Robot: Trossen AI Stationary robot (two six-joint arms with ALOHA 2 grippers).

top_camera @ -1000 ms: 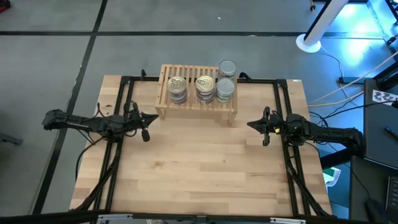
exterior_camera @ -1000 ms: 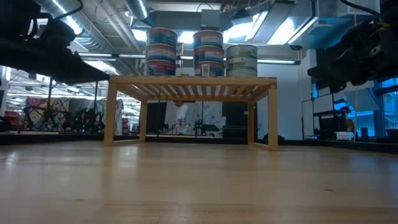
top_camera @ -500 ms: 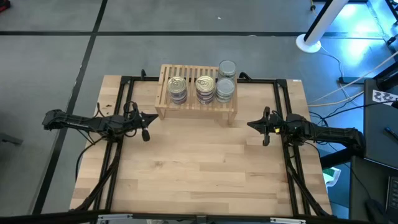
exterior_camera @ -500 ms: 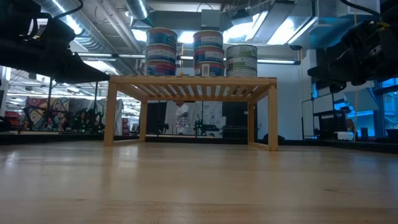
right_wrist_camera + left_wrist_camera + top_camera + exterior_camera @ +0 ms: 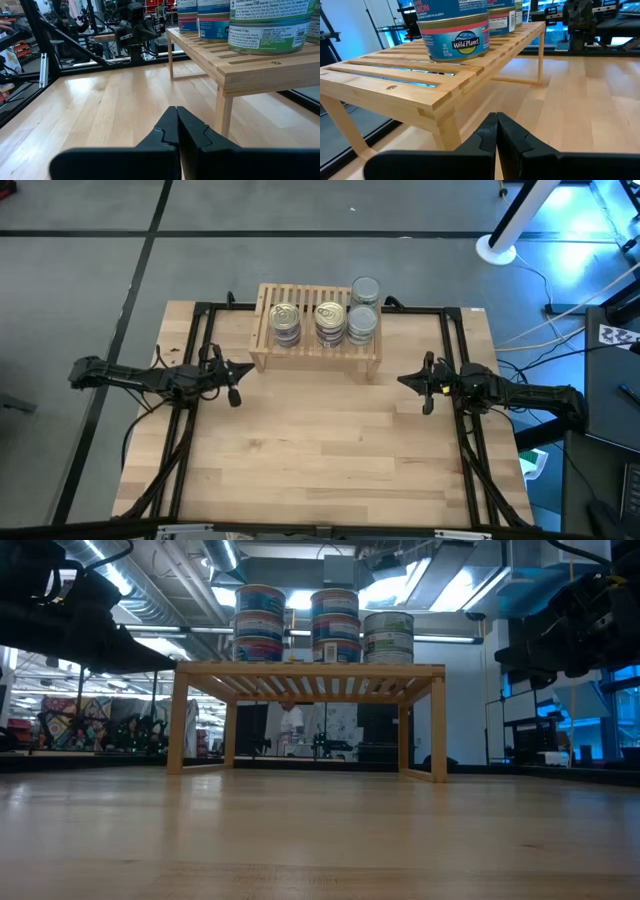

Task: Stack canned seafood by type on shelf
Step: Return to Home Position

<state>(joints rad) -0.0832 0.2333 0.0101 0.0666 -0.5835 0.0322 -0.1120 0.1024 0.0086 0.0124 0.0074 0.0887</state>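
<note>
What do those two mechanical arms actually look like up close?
The left arm and right arm are slim, black, jointed segments. The left pincer and right pincer each have two matte dark fingers with notched inner edges.

Both wrist views clip the can stacks (image 5: pixel 454 40) at the picture edge; I get only the lowest layer whole. From above, top lids (image 5: pixel 285 313) hide what's beneath, labels too small to read. Rear can (image 5: pixel 365 288) hidden in low view.

No visible change: nothing moved; cans (image 5: pixel 330 321) on shelf (image 5: pixel 303 292) unshifted.
</note>
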